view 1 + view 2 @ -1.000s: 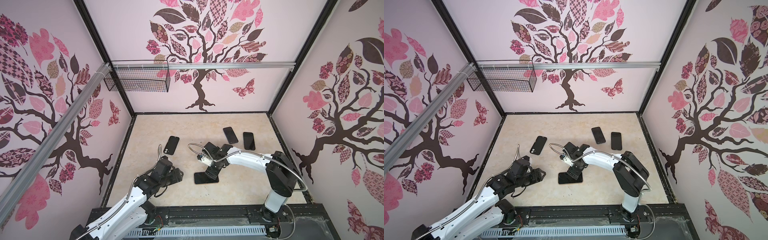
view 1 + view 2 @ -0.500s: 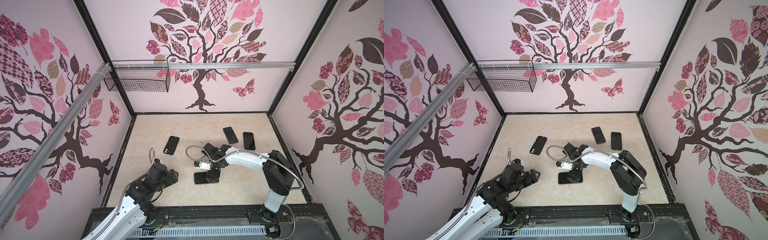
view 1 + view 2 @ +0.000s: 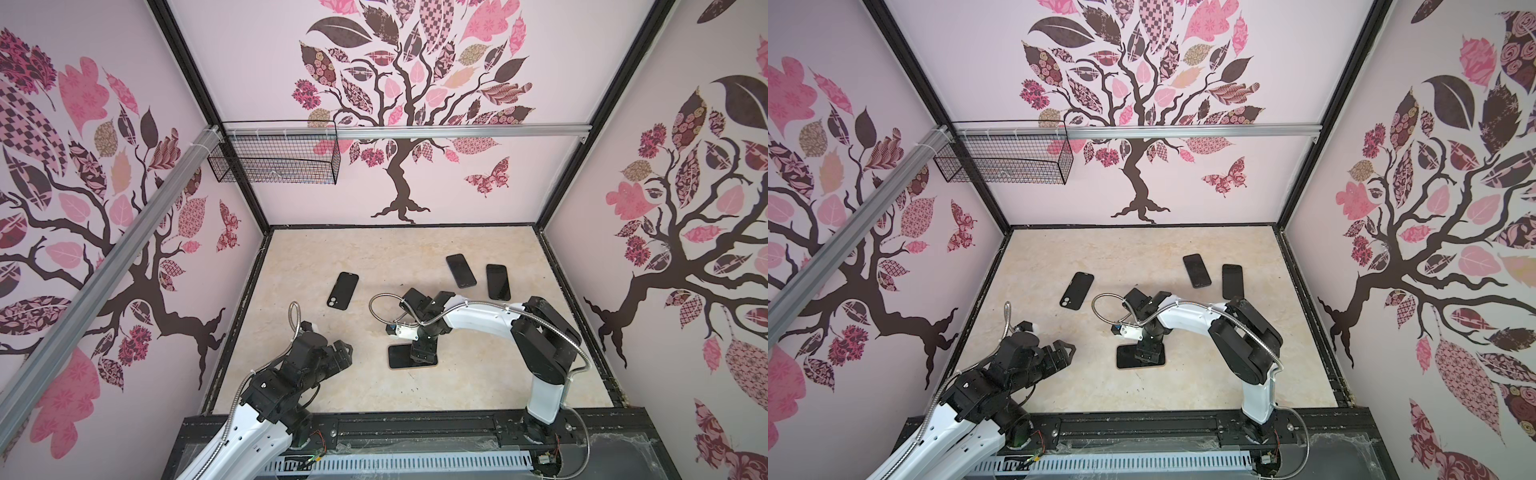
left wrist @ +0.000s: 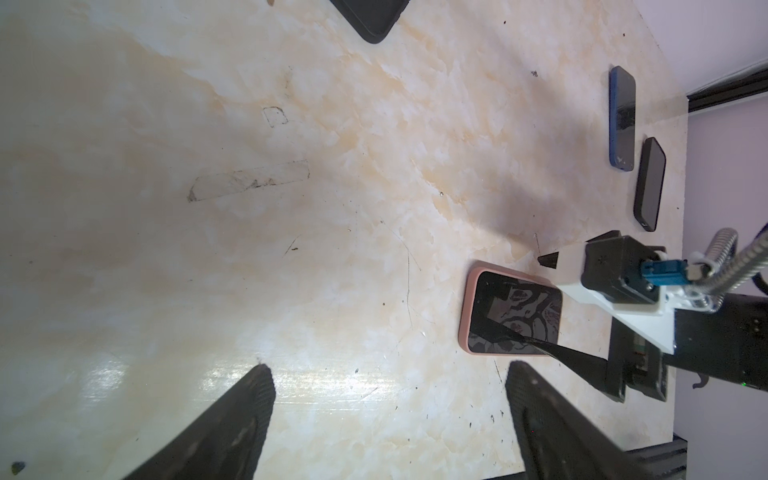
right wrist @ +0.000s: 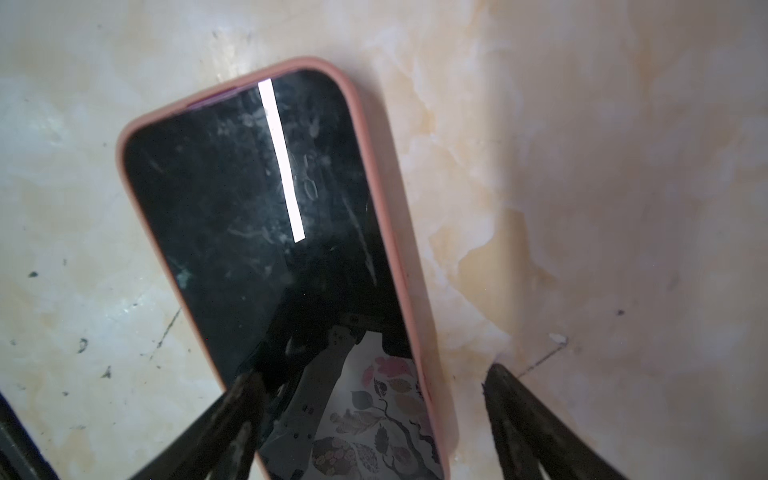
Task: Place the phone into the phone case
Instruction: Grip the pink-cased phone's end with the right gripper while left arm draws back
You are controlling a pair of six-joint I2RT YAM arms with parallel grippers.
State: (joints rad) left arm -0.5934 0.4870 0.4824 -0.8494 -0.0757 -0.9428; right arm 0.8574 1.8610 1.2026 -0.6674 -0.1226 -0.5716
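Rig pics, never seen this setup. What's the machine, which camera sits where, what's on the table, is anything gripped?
It is two robot arms on a tabletop, each ending in a two-finger gripper. The two wide pictures come from one stereo camera overhead; the close-ups come from a camera on each wrist. On the table lies a phone, screen up, in a pink case; whether it is fully seated I cannot tell. Further off lie a dark slab with a camera hole, a blue-edged phone and a black phone. The right gripper hangs open over the cased phone, one finger above the screen, the other beside the case. The left gripper is open, off to the side. Nothing is held.
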